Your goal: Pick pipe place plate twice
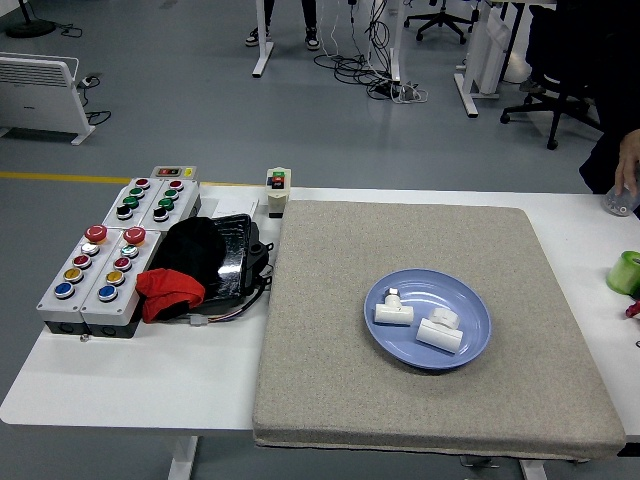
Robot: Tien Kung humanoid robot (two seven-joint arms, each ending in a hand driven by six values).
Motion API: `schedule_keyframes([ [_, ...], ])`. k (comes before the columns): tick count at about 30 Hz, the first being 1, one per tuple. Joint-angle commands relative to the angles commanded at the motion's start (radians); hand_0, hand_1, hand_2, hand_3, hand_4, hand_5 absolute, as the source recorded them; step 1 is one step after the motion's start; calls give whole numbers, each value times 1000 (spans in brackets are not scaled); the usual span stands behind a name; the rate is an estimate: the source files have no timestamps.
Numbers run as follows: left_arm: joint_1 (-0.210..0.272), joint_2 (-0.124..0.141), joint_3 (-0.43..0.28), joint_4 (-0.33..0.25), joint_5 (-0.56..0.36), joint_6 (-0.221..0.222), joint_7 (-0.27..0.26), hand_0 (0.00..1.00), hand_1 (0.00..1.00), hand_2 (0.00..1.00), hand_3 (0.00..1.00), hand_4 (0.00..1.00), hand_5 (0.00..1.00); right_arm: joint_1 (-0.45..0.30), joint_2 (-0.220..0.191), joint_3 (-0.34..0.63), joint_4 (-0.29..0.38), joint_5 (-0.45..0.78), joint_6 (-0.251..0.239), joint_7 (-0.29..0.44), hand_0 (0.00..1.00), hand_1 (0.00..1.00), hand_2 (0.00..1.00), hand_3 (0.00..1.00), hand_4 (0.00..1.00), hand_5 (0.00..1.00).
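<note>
A blue plate [470,296] sits on the grey mat [420,400], right of centre. Two white pipe fittings lie in it: one [393,311] on the left side, one [441,332] lower and to the right. Neither robot arm nor hand is in view.
Two grey button boxes [95,275] and a black and red bundle [195,265] lie at the left. A small switch box [278,190] stands at the mat's far left corner. A green roll [625,272] sits at the right edge. A person's hand [626,170] holds a clear bottle [622,203] at the far right.
</note>
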Motion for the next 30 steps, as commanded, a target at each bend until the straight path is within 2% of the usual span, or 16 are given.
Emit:
schedule_keyframes([
  [30, 1, 0, -4, 0, 2, 0, -4, 698, 688, 714, 662, 351, 998, -18, 4, -11, -4, 33, -37, 9, 839, 789, 867, 832, 576, 616],
])
